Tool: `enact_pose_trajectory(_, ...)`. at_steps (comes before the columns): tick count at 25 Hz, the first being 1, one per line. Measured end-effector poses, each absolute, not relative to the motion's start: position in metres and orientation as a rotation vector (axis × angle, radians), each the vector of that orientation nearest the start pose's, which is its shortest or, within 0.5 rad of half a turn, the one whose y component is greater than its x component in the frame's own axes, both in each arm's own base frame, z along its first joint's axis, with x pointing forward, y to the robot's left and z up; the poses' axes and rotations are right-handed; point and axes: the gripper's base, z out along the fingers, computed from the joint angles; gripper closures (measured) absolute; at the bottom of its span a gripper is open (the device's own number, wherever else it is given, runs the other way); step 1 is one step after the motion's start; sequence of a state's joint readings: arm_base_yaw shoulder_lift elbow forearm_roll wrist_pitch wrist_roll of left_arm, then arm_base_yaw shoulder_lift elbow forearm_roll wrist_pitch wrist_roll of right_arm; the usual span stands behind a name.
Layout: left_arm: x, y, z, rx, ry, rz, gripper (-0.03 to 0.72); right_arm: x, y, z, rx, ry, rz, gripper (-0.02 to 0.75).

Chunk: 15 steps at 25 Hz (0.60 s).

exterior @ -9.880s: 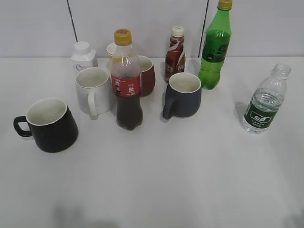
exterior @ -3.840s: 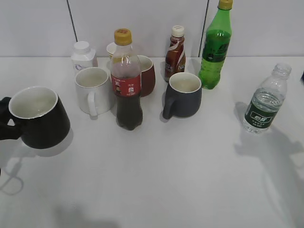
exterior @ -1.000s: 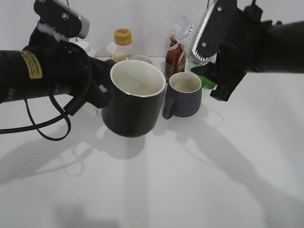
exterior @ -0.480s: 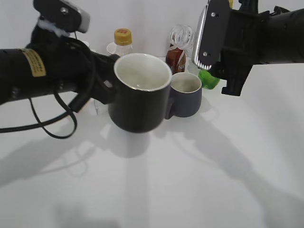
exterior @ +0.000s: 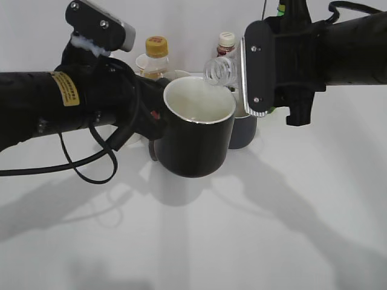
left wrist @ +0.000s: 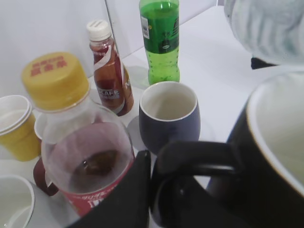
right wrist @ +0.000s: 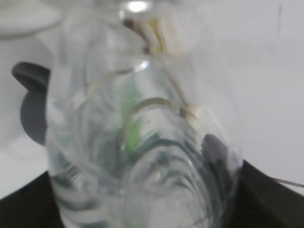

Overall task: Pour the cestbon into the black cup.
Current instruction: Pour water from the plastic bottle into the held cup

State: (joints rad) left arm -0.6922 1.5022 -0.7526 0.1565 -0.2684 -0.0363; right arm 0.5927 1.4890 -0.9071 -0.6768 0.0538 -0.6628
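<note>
My left gripper [exterior: 151, 118] is shut on the handle of the black cup [exterior: 196, 145] and holds it lifted above the table, mouth up. In the left wrist view the black handle [left wrist: 199, 154] sits between the fingers and the cup's white inside [left wrist: 280, 123] shows at right. My right gripper [exterior: 266, 72] is shut on the cestbon and holds it tipped, its open clear neck [exterior: 219, 69] just over the cup's far rim. The clear ribbed bottle [right wrist: 142, 142] fills the right wrist view. Its green label is hidden.
Behind the cup stand a cola bottle [left wrist: 80, 156] with a yellow cap, a small brown bottle [left wrist: 110, 71], a green soda bottle [left wrist: 160, 42] and a dark grey-blue mug [left wrist: 168, 114]. A yellow-and-white cup [left wrist: 14, 126] stands at left.
The black cup has moved right and slightly down. The bottle has tipped further and moved left, its neck now over the cup's rim.
</note>
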Motion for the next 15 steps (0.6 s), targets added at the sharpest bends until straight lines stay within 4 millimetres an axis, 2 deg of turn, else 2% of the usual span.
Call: enact_pose_trajectory(15,0.2394,-0.2032,0.2346,0.81,1.827,-0.413,0.634,0.2719,0.1772,0.2613,-1.894,1.065,-0.622,0.238)
